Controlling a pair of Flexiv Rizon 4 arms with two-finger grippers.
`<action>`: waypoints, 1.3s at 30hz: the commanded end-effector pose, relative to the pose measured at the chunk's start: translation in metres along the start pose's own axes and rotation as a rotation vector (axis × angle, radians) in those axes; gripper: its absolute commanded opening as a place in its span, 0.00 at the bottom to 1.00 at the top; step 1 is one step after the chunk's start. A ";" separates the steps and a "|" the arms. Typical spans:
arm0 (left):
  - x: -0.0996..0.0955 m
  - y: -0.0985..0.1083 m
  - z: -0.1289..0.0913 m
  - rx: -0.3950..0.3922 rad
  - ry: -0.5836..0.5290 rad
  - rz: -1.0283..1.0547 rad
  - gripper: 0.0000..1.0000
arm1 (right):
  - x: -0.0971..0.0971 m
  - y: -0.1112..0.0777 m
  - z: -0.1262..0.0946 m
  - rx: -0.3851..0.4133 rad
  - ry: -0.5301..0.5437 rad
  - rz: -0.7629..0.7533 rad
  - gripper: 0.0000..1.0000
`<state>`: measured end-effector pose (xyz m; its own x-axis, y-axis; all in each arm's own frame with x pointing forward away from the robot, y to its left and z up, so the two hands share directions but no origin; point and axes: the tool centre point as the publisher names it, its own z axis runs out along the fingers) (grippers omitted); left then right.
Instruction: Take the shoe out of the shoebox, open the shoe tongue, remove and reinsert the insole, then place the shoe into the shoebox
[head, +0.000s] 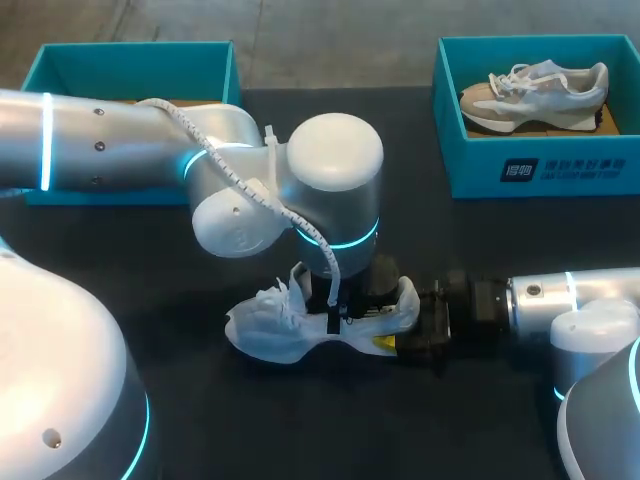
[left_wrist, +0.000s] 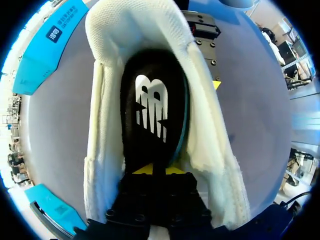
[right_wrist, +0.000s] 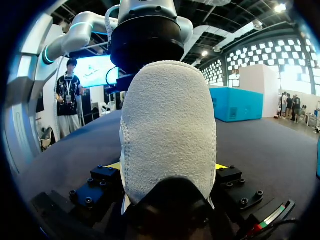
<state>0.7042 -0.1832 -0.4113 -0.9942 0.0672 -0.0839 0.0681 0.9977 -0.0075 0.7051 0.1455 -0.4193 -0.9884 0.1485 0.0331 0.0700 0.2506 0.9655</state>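
The white shoe (head: 290, 335) is lying near the middle of the bench, heel toward the right edge. A left shoebox (head: 130, 65) and a right shoebox (head: 540, 170) are standing at the far corners. The right end effector (right_wrist: 168, 165) is clamping the heel from both sides. The left end effector (left_wrist: 152, 170) is sitting inside the shoe at the black insole (left_wrist: 155, 110); I cannot tell whether it is gripping anything.

The shoe (right_wrist: 167, 135) is showing rough, nubbly white cloth at its heel; its insole (left_wrist: 152, 115) is looking smooth, matt black. The table (head: 180, 300) is looking matt and dark; the left arm (head: 335, 170) is gleaming, glossy silver-white.
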 end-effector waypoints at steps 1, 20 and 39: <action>-0.014 -0.004 0.014 -0.012 -0.008 -0.006 0.00 | 0.002 -0.001 -0.001 0.003 0.001 0.000 0.00; -0.016 0.004 -0.022 0.165 0.101 -0.013 0.00 | 0.002 -0.001 -0.001 0.003 0.001 0.000 0.00; -0.002 0.007 -0.047 0.341 0.203 -0.040 0.00 | 0.002 -0.001 -0.001 0.003 0.001 0.000 0.00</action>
<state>0.7047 -0.1837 -0.3686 -0.9902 0.0632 0.1249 0.0225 0.9525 -0.3036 0.7051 0.1445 -0.4185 -0.9885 0.1476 0.0328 0.0695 0.2507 0.9656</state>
